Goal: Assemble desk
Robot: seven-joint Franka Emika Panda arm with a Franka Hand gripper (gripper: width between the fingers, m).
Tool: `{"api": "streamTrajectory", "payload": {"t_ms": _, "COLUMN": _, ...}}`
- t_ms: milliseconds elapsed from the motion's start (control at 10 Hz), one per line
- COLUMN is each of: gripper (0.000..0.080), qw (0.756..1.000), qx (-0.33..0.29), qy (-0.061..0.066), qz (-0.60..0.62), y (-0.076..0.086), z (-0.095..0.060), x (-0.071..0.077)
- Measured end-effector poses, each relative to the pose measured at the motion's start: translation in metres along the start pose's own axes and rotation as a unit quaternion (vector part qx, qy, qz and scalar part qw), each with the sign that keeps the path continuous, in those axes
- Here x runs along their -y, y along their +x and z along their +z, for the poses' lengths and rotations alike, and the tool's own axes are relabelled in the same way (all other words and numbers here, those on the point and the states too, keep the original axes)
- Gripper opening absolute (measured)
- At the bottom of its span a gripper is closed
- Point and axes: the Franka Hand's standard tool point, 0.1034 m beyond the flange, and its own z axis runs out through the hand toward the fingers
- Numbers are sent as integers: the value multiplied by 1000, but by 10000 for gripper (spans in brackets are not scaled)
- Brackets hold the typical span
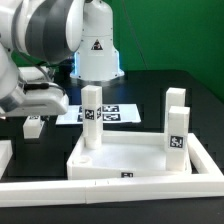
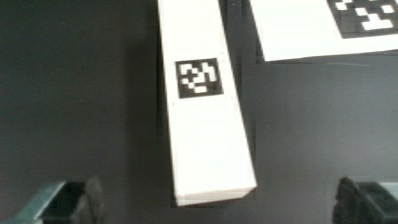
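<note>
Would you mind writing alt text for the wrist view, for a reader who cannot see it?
A loose white square leg with a black-and-white tag lies on the black table, between the open gripper's two dark fingertips. A corner of the marker board shows beyond the leg.

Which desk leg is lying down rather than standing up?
The leg flat on the black table at the exterior view's left, between the open tool's fingers. The other three stand upright at corners of the tabletop.
</note>
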Motion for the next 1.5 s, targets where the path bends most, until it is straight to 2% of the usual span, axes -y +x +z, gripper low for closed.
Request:
{"api": "streamTrajectory", "payload": {"t_ms": 300, "gripper": 649, "qw": 1000, "qx": 0, "qy": 0, "qz": 1, "y": 0, "z": 1, "x": -2}}
{"api": "streamTrajectory", "payload": {"t_ms": 500, "gripper": 649, "qw": 999, "qx": 46, "qy": 14, "qz": 13, "y": -6, "z": 28, "x": -7}}
{"api": "streamTrajectory", "payload": {"t_ms": 600, "gripper": 649, "qw": 996, "qx": 83, "qy": 20, "qz": 16, "y": -8, "z": 41, "x": -5}}
{"api": "streamTrajectory", "payload": {"t_ms": 800, "gripper": 649, "qw": 997, "qx": 77, "qy": 16, "qz": 15, "y": -4, "z": 39, "x": -7}}
{"api": "streamTrajectory", "payload": {"t_ms": 1000, "gripper": 402, "qw": 997, "qx": 78, "qy": 16, "qz": 16, "y": -5, "z": 40, "x": -7}}
{"api": "streamTrajectory", "payload": {"t_ms": 1100, "gripper": 402, "qw": 997, "qx": 78, "qy": 16, "qz": 16, "y": -5, "z": 40, "x": -7}}
{"api": "streamTrajectory", "payload": {"t_ms": 1200, "gripper": 285, "qw": 997, "qx": 78, "qy": 16, "qz": 16, "y": -5, "z": 40, "x": -7}}
{"api": "streamTrajectory", "payload": {"t_ms": 1500, "gripper": 285, "qw": 997, "qx": 78, "qy": 16, "qz": 16, "y": -5, "z": 40, "x": -7}}
